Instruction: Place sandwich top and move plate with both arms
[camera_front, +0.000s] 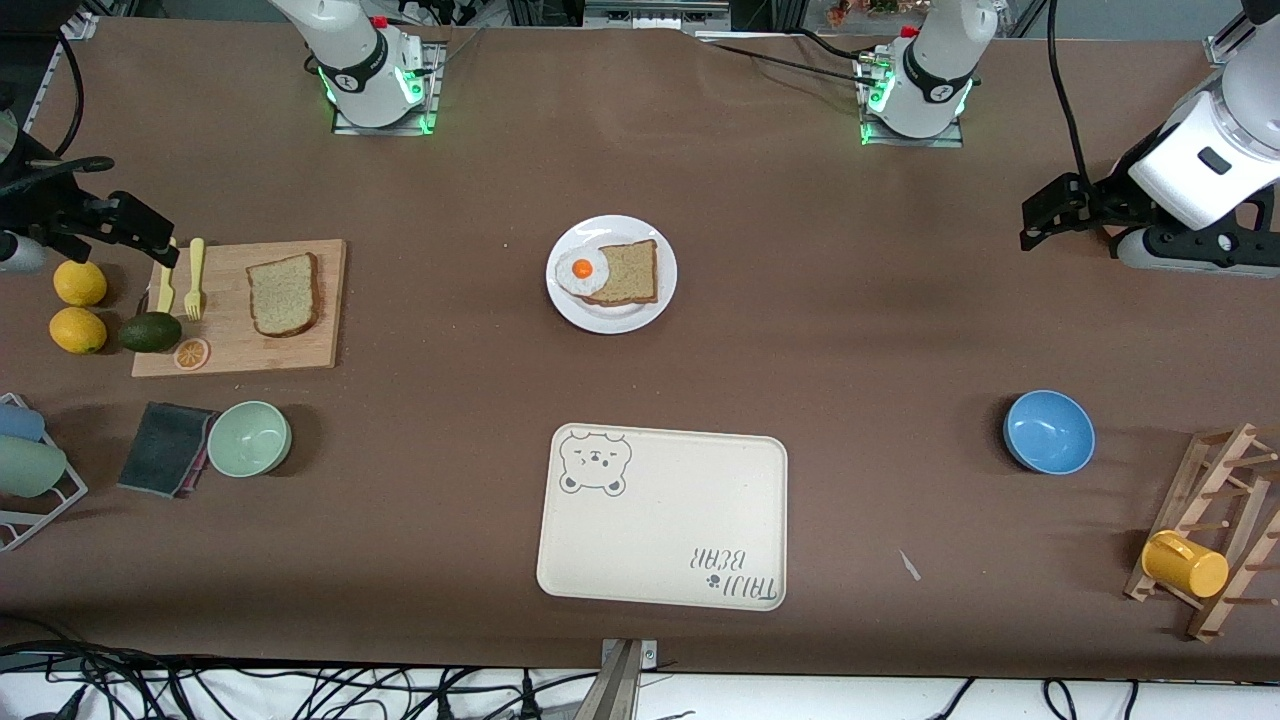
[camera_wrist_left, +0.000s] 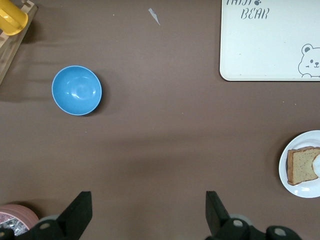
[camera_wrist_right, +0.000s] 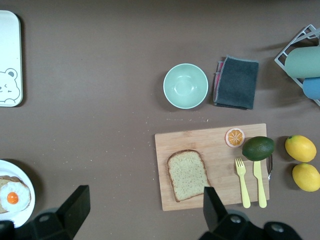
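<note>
Both my jaws hung wide open and empty, left gripper and right gripper at their own table ends. The sandwich top lay on the cutting board. The plate sat mid-table with bread and egg.

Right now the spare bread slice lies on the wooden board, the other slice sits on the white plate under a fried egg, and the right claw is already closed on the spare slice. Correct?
Not quite. The right claw is open and holds nothing; the right wrist view shows the sandwich top untouched on the wooden board. The other slice does sit on the plate under the fried egg.
</note>
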